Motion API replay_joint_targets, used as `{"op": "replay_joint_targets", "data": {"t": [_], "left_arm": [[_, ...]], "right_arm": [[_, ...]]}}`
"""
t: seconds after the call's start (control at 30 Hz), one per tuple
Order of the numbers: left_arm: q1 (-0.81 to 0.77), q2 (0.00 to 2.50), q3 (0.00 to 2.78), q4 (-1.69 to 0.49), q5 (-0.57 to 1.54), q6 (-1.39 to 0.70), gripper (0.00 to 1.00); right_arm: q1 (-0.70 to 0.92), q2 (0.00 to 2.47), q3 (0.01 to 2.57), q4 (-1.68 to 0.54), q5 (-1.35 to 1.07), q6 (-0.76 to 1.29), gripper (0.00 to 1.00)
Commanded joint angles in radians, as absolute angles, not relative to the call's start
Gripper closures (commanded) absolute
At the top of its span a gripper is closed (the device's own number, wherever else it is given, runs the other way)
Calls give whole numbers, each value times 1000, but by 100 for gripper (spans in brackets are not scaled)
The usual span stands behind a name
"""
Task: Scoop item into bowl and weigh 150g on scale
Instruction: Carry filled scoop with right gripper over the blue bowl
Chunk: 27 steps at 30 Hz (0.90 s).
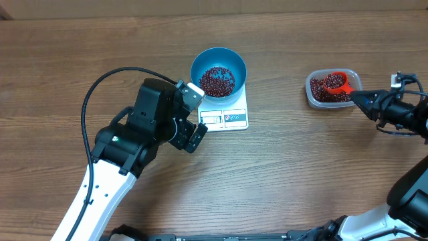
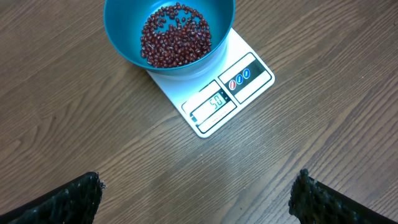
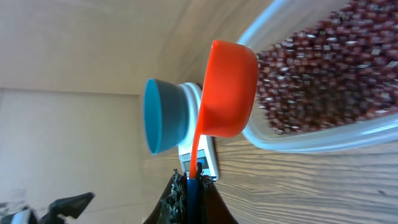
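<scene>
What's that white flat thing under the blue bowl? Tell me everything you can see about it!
It is a small kitchen scale, flat, white and rectangular, looking like smooth plastic. It lies level on the wooden table. Along one edge sit a display window showing what looks like 50 and a label panel with round symbols. The blue bowl of red-brown beans stands on its other end. Nothing else touches it.

Bright even light; soft shadows; beans (image 3: 323, 74) blurred in right wrist view
</scene>
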<state>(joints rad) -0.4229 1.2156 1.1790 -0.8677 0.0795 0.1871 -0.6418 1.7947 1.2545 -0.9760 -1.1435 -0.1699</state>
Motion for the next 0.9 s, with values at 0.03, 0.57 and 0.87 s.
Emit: {"op": "replay_joint_targets", "data": {"t": [0.03, 0.57, 0.87], "left_arm": [[-418, 1206, 1202, -864, 97, 202, 0], [-418, 1206, 1202, -863, 97, 202, 0], [-418, 1206, 1202, -864, 97, 202, 0]], "right_arm": [[-643, 1797, 1249, -979, -1335, -222, 96], [-355, 1752, 1311, -892, -1325, -128, 96], [-120, 1750, 1389, -611, -1212, 191, 96]]}}
